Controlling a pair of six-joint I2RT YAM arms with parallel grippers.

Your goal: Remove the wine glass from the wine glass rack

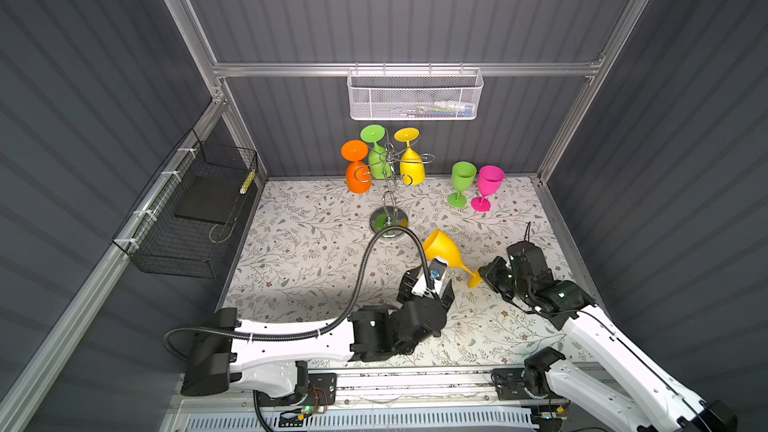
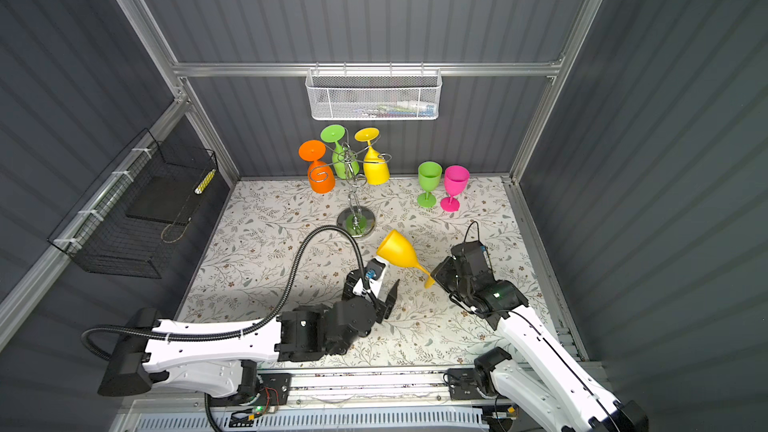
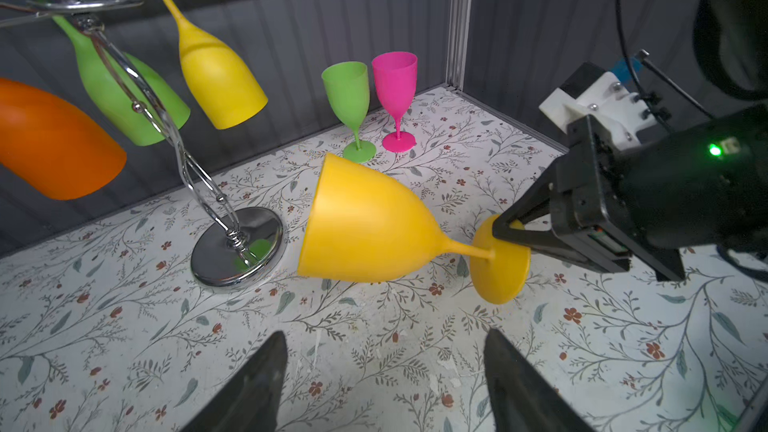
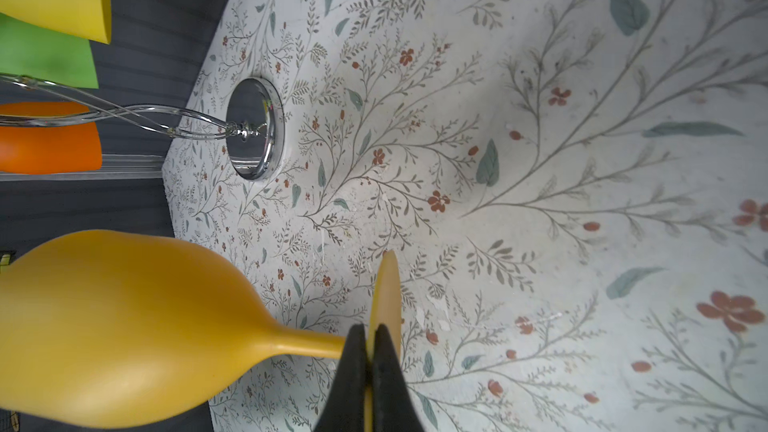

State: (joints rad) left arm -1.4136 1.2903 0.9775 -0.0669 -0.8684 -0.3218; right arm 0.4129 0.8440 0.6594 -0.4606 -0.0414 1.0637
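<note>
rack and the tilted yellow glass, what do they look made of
The rack looks like bent metal wire with a chrome mirror finish: its disc base reflects the surroundings sharply. The tilted yellow glass is probably plastic, matte and opaque: one even colour, soft highlights, nothing showing through. Coated glass can't be ruled out.

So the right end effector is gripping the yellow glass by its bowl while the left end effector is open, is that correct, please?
Not quite: the right end effector grips the yellow glass by its foot, not its bowl, as the right wrist view shows. The left end effector is open.
</note>
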